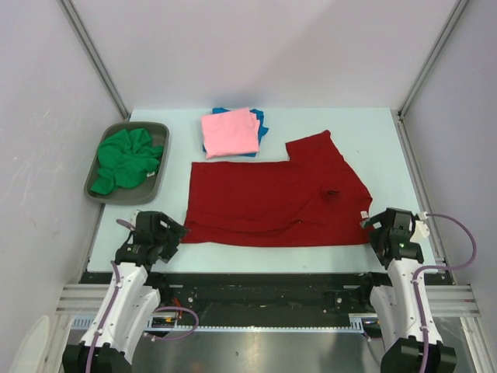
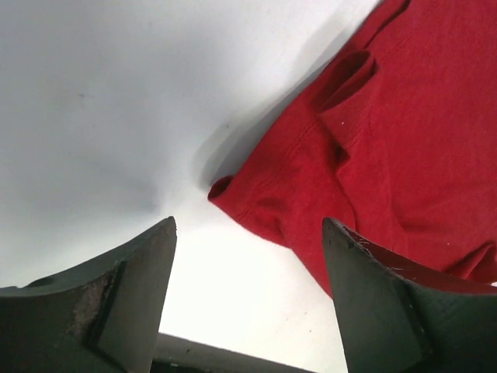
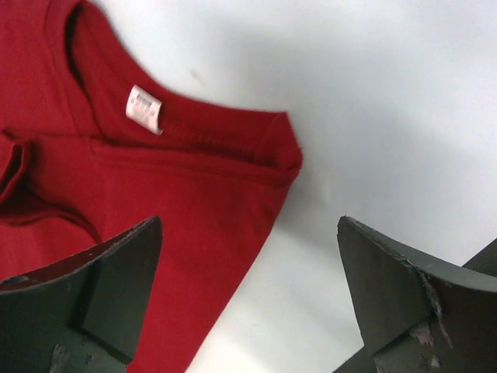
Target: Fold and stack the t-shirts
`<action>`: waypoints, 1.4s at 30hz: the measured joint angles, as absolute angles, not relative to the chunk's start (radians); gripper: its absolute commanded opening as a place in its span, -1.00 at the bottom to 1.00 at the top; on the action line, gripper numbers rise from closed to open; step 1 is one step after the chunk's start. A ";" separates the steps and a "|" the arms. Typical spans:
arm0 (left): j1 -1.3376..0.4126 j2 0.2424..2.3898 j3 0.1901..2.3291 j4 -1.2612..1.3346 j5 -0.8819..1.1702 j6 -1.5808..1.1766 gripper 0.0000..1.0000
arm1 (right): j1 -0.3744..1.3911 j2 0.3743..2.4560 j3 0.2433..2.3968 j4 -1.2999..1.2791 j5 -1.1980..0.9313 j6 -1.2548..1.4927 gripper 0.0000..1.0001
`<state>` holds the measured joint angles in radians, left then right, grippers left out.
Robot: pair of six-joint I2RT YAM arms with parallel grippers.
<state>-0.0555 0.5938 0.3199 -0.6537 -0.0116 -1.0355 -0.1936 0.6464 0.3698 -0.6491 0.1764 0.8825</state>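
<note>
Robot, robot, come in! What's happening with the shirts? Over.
Left gripper open, right gripper open, both empty. Red t-shirt spread on table, near corners beside them. Nothing in the way.

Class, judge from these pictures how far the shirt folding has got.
Done: the pink shirt lies folded on the blue shirt. In hand: the red shirt lies spread, seemingly part-folded, with the left gripper and right gripper open at its near corners. Remaining: finishing and stacking it, then the green shirt crumpled in the tray.
</note>
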 measured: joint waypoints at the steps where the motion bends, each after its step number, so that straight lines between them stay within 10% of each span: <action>1: -0.056 0.591 0.326 -0.670 -0.011 -1.034 0.61 | -0.176 0.634 0.374 -0.661 0.181 0.886 0.99; 15: -0.056 0.801 0.500 -0.590 0.041 -1.020 0.61 | 0.200 0.895 0.574 -0.467 0.128 0.869 0.95; 42: -0.056 1.035 0.545 -0.422 0.060 -0.994 0.60 | 0.290 1.283 0.574 -0.155 -0.001 0.861 0.59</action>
<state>-0.0555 1.0348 0.5446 -0.4217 0.0601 -0.9936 0.2901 1.2827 0.5743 -0.1547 -0.0010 0.8612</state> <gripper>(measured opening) 0.800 0.805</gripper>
